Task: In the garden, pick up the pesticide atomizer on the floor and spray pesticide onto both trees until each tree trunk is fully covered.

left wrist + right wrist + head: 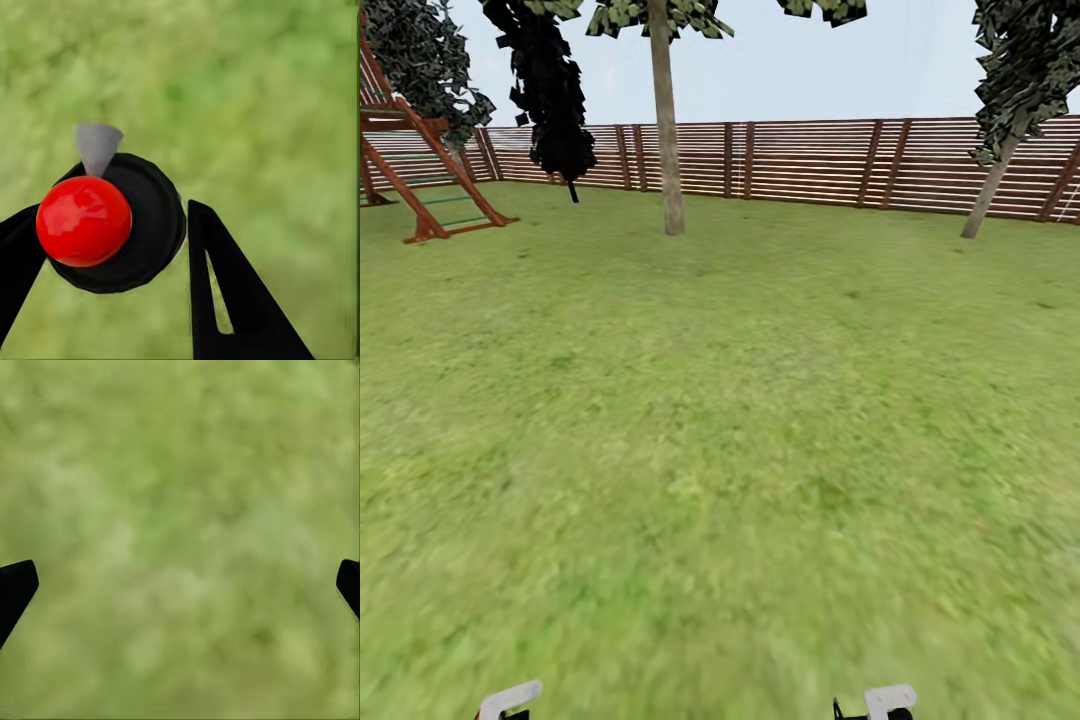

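Left gripper [112, 247] closed around pesticide atomizer [112, 225]; right gripper [180, 585] wide open, empty. Pickup apparently done; next, approach far tree trunk [666, 130] across lawn [720, 450].

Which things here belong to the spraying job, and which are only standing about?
For the job:
- sprayer with red cap, between the left gripper fingers
- straight tree trunk
- leaning tree trunk
- grass

Only standing about:
- wooden fence
- red climbing frame
- dark narrow tree
- right gripper, open over grass

Flat bright daylight; grass [720, 480] blurred, shadowless.
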Controlling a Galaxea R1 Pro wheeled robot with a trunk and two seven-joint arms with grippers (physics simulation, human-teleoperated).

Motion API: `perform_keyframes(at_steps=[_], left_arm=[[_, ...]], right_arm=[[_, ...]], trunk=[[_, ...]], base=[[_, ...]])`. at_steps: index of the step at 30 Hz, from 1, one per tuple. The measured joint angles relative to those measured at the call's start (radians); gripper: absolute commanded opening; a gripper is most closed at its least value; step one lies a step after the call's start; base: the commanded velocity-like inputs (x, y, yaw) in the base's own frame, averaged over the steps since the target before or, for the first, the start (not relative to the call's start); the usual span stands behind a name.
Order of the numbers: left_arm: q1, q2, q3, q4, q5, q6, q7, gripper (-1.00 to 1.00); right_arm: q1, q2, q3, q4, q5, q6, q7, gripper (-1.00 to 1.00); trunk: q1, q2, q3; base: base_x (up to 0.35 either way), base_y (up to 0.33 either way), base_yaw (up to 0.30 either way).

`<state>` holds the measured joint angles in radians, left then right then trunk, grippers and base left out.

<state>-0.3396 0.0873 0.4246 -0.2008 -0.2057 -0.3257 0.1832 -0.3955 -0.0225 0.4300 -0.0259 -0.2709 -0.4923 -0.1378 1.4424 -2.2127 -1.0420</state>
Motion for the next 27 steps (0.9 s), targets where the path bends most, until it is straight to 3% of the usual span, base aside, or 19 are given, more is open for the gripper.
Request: perform_keyframes(at_steps=[27], left_arm=[[0.0, 0.001, 0.001, 0.0, 0.003, -0.001, -0.004, -1.0]], right_arm=[[0.0, 0.0, 0.0, 0.0, 0.0, 0.0, 0.0, 1.0]], trunk=[[0.0, 0.0, 0.0]], base=[[0.34, 0.0, 0.0]])
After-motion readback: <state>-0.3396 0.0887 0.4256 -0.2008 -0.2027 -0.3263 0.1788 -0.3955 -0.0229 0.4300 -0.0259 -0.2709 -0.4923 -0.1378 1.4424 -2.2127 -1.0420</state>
